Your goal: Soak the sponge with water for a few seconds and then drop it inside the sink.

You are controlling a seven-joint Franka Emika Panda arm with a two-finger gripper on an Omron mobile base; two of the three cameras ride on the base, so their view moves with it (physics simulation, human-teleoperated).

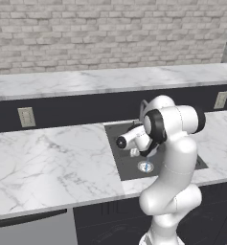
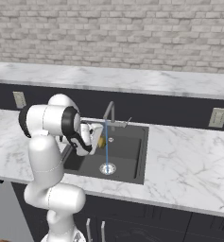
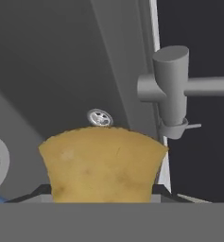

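White marble surface (image 1: 52, 158) runs below a brick wall, with the dark sink (image 1: 116, 143) recessed near its front edge. From the right base view, the hand (image 2: 98, 140) hangs over the basin's left part, holding the sponge (image 2: 101, 141) just beside the water (image 2: 106, 146), which falls to the drain (image 2: 107, 168). Up close, the sponge (image 3: 103, 165) sits clamped between the fingers, with the faucet (image 3: 172, 90) beyond.

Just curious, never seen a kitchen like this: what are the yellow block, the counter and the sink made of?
The sponge looks like soft foam: matte mustard, speckled, edges bulging. The counter looks like polished marble: white with grey veins. The sink seems dark matte metal or composite, hard to say; its drain is shiny silver metal.
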